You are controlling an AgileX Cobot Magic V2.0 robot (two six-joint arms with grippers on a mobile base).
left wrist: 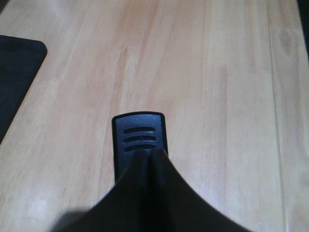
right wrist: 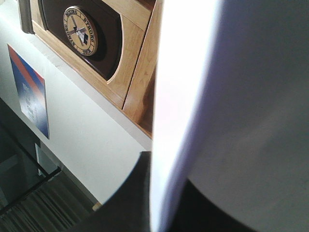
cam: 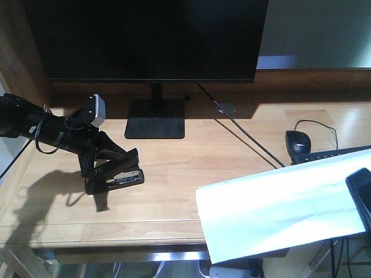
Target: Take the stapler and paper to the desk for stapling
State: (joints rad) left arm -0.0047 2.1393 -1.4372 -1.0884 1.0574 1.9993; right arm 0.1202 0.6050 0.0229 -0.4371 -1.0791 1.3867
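the paper [right wrist: 231, 96], seen nearly edge-on, fills the right of the frame, pinched at the bottom between the dark fingers [right wrist: 130, 203] of the right gripper [right wrist: 164, 198]. far left, a round emblem [right wrist: 80, 23] sits in a light-wood unit [right wrist: 140, 72] above a white wall [right wrist: 96, 145] with a blue poster [right wrist: 29, 92].

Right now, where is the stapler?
In the front view, the stapler is at the left side of the desk, held in the left end effector, near the monitor stand.
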